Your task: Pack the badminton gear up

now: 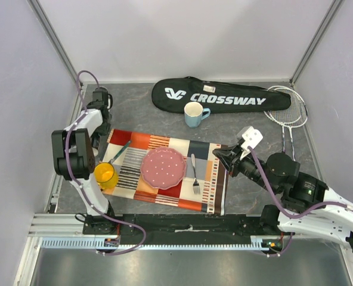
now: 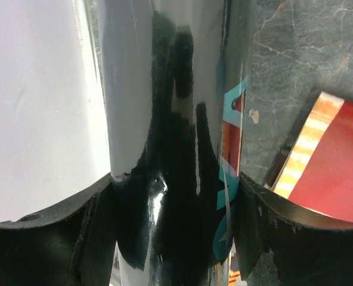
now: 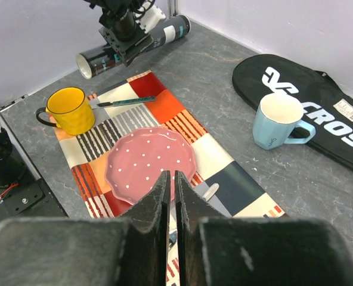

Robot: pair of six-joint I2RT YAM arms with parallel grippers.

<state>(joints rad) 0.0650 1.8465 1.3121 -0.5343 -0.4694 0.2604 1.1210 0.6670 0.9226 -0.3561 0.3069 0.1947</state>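
A long dark glossy tube (image 2: 164, 89) lies on the table by the left wall; it also shows in the right wrist view (image 3: 164, 31). My left gripper (image 2: 175, 202) is shut on the tube, one finger against each side; in the top view (image 1: 101, 98) the arm hides the tube. The black "CROSSWAY" racket bag (image 1: 221, 95) lies at the back. Two thin rackets (image 1: 287, 110) lie at its right end. My right gripper (image 3: 171, 176) is shut and empty, hovering over the placemat's right end (image 1: 218, 156). No shuttlecocks are in view.
A striped placemat (image 1: 200, 149) holds a pink dotted plate (image 1: 163, 167), a fork (image 1: 195, 176), a yellow mug (image 1: 106, 174) and a teal-handled utensil (image 1: 120, 152). A light blue cup (image 1: 194, 113) stands in front of the bag. Walls close in left, back and right.
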